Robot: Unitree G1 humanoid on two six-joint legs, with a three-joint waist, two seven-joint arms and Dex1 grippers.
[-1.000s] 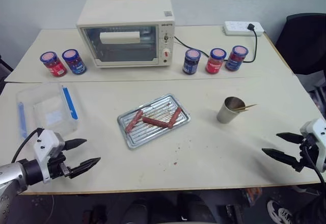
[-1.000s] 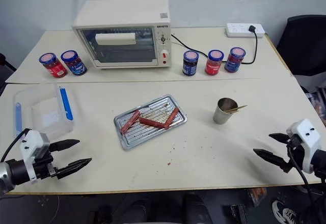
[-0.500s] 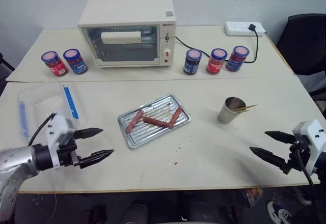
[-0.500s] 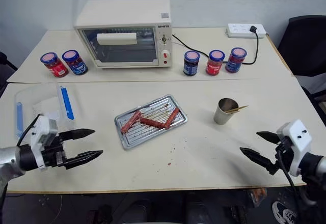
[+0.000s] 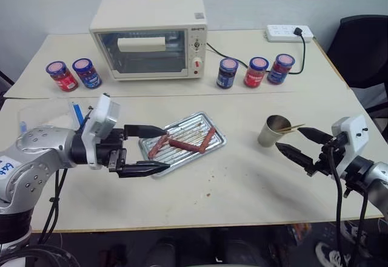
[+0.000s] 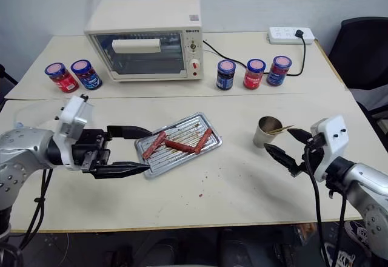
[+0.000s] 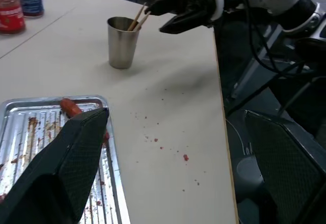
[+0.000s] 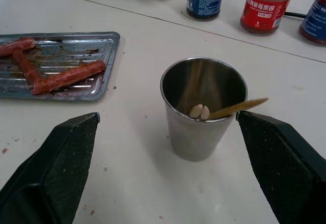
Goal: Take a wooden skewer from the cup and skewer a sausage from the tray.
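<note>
Head view: the flat ribbed silvery metal tray (image 5: 209, 131) lies mid-table carrying three thin reddish-brown sausages (image 5: 180, 144). At its 9 o'clock the left gripper (image 5: 147, 149) gapes wide, empty. At 3 o'clock stands the small silvery metal cup (image 5: 274, 130).

Right wrist view: the right gripper (image 8: 168, 165), spread wide, frames the cup holding pale wooden skewers (image 8: 237, 107)

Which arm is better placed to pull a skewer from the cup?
Right. The right gripper is open beside the cup, facing the wooden skewers; the left gripper is open at the tray's left end.
</note>
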